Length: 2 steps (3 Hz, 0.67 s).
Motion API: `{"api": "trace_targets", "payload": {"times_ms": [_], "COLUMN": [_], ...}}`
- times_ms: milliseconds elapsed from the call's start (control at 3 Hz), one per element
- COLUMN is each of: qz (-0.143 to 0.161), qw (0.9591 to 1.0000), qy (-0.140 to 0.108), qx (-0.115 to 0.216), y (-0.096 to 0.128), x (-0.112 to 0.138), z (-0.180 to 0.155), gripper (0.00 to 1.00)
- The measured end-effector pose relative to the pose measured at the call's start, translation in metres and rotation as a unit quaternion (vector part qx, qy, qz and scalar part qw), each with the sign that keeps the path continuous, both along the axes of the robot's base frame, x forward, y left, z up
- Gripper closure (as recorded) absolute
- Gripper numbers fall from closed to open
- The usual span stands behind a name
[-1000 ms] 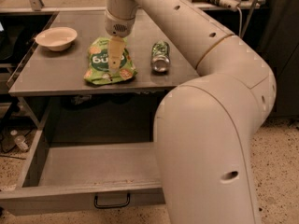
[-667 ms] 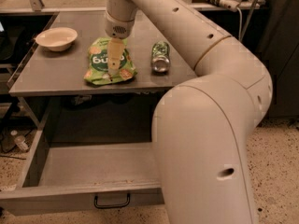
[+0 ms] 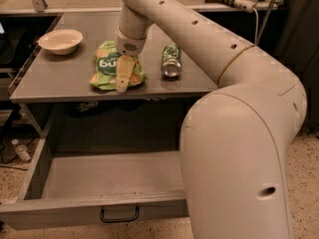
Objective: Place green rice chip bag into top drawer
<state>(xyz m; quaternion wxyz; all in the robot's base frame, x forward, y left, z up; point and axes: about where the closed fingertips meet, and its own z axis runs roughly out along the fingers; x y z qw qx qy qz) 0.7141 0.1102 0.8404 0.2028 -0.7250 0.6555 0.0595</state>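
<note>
The green rice chip bag [image 3: 105, 67] lies flat on the grey counter [image 3: 60, 76], left of centre. My gripper [image 3: 122, 78] reaches down from above and rests over the bag's right half, its tan fingers [image 3: 124, 71] pointing toward the counter's front edge. The top drawer [image 3: 99, 180] is pulled out wide below the counter, its inside bare, with a small black handle [image 3: 119, 215] on its front panel. My large white arm fills the right side of the view and hides the drawer's right part.
A white bowl [image 3: 60, 40] sits at the counter's back left. A green soda can [image 3: 171, 61] lies on its side right of the bag. Cables and a small bottle [image 3: 20, 150] lie on the speckled floor at left.
The bag stays in about the same place; the gripper has come down slightly.
</note>
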Motion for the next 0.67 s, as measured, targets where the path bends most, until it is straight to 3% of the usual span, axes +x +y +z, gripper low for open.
{"api": "trace_targets", "payload": {"times_ms": [333, 667], "qz": [0.0, 0.0], "qw": [1.0, 1.0], "qy": [0.001, 0.001], "qx": [-0.001, -0.001], "y": [0.0002, 0.0002], "x": [-0.0005, -0.0005], "z": [-0.0024, -0.0025], "gripper": [0.0, 0.16]}}
